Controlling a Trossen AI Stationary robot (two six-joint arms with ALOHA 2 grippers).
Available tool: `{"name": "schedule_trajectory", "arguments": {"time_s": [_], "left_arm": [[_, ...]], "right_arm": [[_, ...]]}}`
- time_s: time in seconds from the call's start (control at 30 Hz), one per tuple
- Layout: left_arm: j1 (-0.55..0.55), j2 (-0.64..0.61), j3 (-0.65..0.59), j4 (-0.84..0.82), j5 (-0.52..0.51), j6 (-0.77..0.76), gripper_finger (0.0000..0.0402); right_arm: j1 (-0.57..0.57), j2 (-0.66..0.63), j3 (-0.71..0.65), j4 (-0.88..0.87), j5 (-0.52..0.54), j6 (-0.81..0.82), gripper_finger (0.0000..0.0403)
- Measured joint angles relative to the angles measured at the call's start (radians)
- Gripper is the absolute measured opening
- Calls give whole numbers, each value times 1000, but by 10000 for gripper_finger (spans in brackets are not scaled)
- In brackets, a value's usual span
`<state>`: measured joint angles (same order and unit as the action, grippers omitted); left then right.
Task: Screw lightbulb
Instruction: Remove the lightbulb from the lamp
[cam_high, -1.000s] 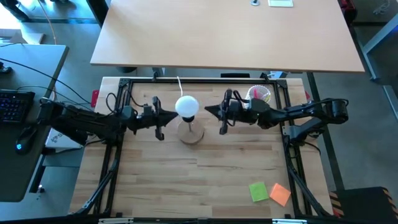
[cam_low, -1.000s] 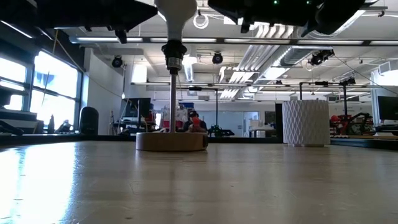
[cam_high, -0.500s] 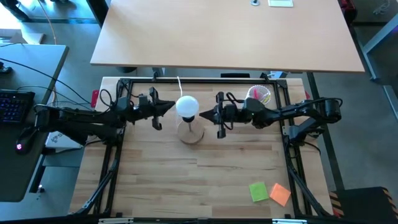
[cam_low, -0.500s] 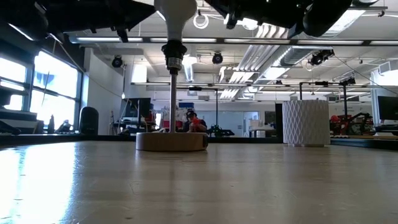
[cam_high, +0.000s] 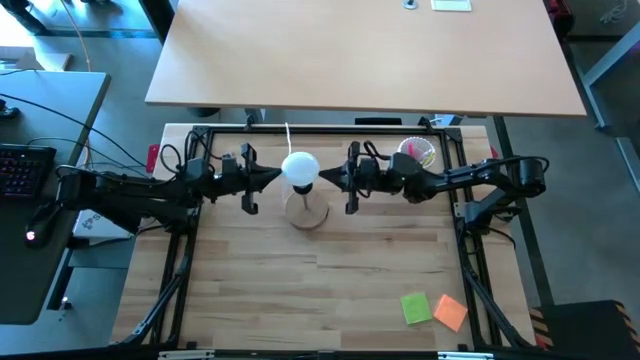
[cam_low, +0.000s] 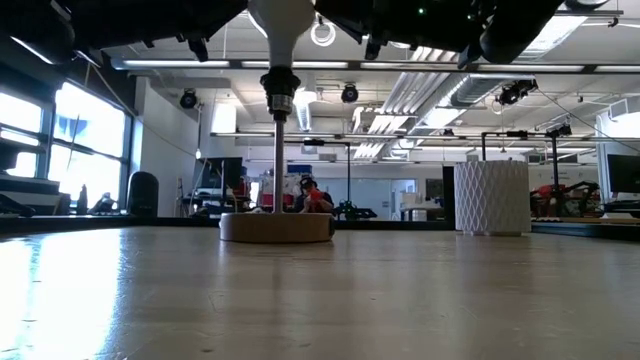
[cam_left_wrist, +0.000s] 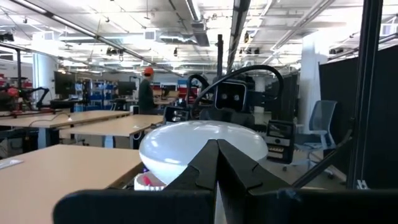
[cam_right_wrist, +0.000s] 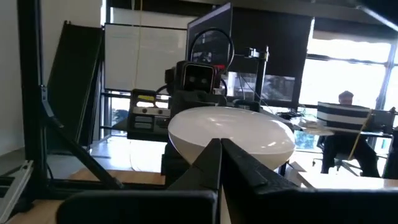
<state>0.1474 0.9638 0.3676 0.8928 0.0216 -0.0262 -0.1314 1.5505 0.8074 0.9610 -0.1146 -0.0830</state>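
High view is showing the lightbulb (cam_high: 301, 169) sitting on its lamp base (cam_high: 306, 213); left fingers (cam_high: 275, 176) and right fingers (cam_high: 326, 178), both pressed together, are flanking it, needing to open for twisting.

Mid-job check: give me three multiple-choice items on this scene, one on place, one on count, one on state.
1. Where is the lightbulb?
A. On the lamp stand's socket
B. Lying on the table
C. In the white cup

2. How many sticky notes lie at the table's corner?
A. One
B. Two
C. Four

3. How are the left gripper and right gripper?
A. Both open
B. One open
C. Both shut

Answers: 1 A, the low view shows it atop the socket. 2 B, one green, one orange. 3 C, both wrist views show fingers pressed together, one gripper pointing at each side of the bulb.
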Motion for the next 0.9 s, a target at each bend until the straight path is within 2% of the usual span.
{"name": "schedule_trajectory", "arguments": {"time_s": [0.23, 0.47, 0.53, 0.63, 0.77, 0.9], "left_arm": [[-12, 1, 0, -3, 5, -24, 0], [-48, 2, 0, -8, 5, -18, 0], [-55, 0, 0, -12, -4, -8, 0], [-58, -8, 0, -26, -26, 6, 0], [-57, -31, 0, -98, -118, 31, 0], [-36, -35, 0, -105, -154, 47, 0]], "right_arm": [[0, 0, 1, -7, 71, 5, 0], [0, 3, 1, -37, 240, 15, 0], [-1, 3, 1, -43, 258, 11, 0], [4, -10, 1, -56, 260, -11, 0], [22, -50, 1, -92, 253, -55, 0], [37, -63, 1, -94, 133, -102, 0]]}}
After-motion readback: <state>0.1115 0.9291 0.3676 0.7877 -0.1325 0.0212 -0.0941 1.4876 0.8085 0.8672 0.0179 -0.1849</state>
